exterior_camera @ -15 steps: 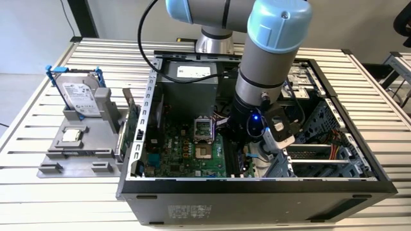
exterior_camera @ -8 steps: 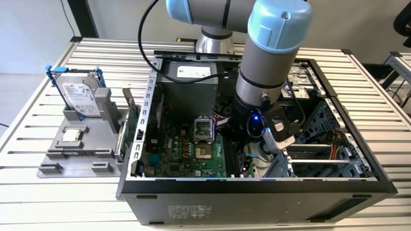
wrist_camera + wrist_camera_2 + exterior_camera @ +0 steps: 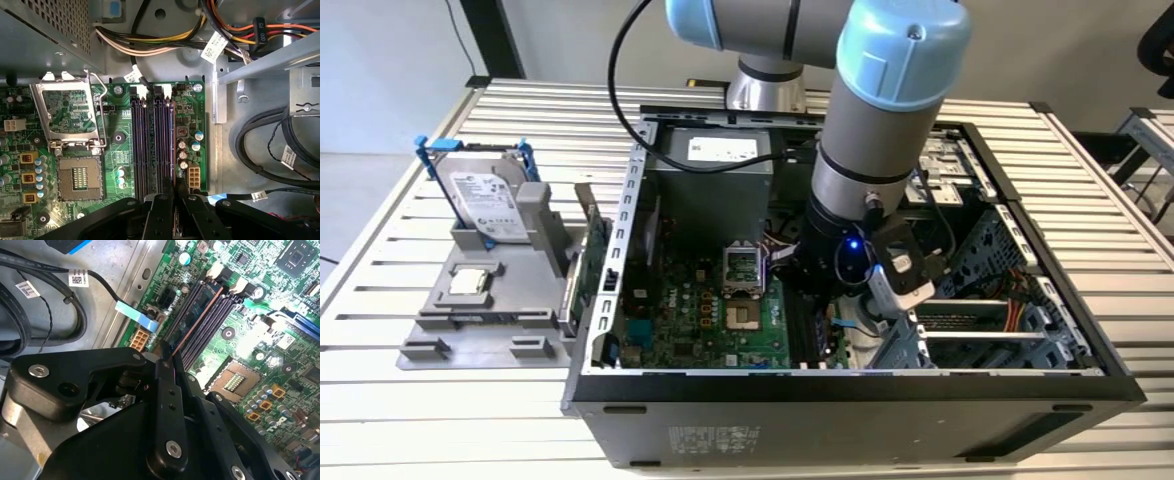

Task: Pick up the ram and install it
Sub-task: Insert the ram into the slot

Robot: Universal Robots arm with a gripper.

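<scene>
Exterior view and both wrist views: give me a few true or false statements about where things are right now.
1. The arm reaches into the open case. True.
2. The hard drive is inside the case. False: it stands on the grey fixture outside, at the exterior view's left.
3. The CPU socket is bare, with no cooler on it. True.
4. The gripper is over the CPU socket. False: it is at the slots, shut on the ram.
</scene>
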